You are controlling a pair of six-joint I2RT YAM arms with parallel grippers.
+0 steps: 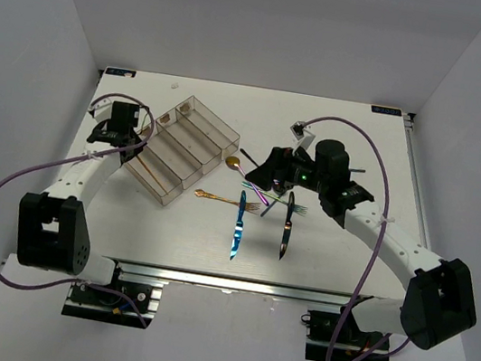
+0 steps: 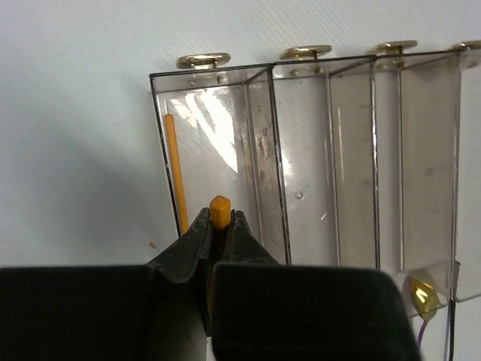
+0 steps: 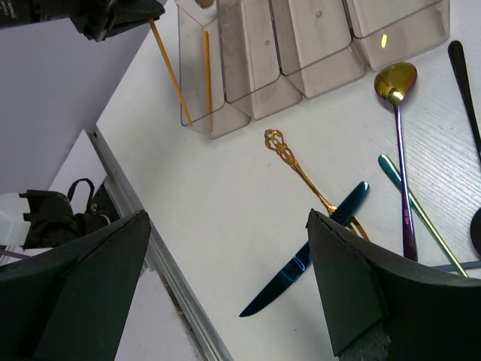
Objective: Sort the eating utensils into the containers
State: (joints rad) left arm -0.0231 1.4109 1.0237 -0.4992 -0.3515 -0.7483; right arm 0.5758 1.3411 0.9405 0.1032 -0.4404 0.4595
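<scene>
The clear four-compartment organiser tray (image 1: 194, 141) stands left of centre. My left gripper (image 1: 127, 129) is at its left end, shut on an orange chopstick (image 2: 219, 207) held slanting over the leftmost compartment, where another orange chopstick (image 2: 174, 169) lies. In the right wrist view the held chopstick (image 3: 170, 71) slopes down beside the one in the tray (image 3: 207, 68). My right gripper (image 3: 225, 226) is open and empty above a blue knife (image 3: 301, 265) and a gold fork (image 3: 297, 165).
A purple-handled spoon with a gold bowl (image 3: 398, 113), a teal-rainbow handle (image 3: 413, 203) and a black utensil (image 3: 462, 75) lie by the fork. A black knife (image 1: 286, 234) lies right of the blue knife (image 1: 237, 229). The table's front rail (image 3: 161, 263) is close by.
</scene>
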